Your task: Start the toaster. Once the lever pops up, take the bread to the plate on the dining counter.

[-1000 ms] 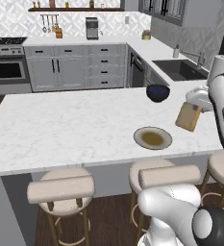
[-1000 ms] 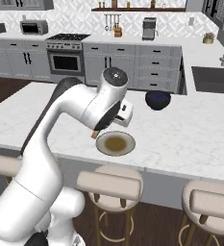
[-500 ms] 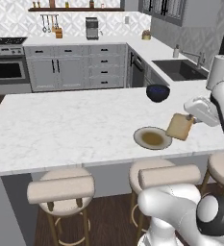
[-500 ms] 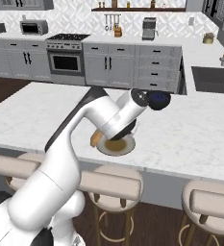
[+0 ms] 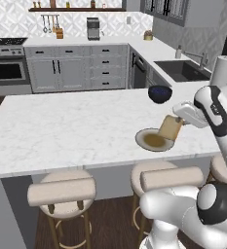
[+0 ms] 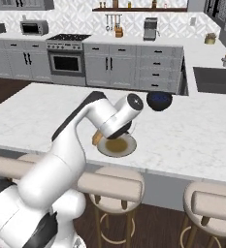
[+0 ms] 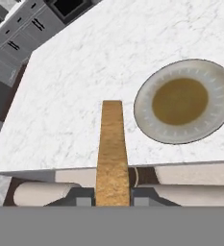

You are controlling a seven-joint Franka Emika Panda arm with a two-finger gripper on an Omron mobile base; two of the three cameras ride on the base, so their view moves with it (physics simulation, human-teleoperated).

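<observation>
Clamping the bread (image 5: pixel 170 127) edge-on, the end effector (image 7: pixel 112 196) holds the thin, golden-tan, grainy square slice tilted above the near-right rim of the plate (image 5: pixel 143 140). That round, shallow plate has a greyish rim and brown centre and sits on the white marble-veined surface (image 5: pixel 66 126). Farther back sits a glossy dark blue bowl (image 5: pixel 160 93).

No text, label or number can be read anywhere.

Bread (image 7: pixel 112 149) edge-on beside plate (image 7: pixel 185 102)
</observation>
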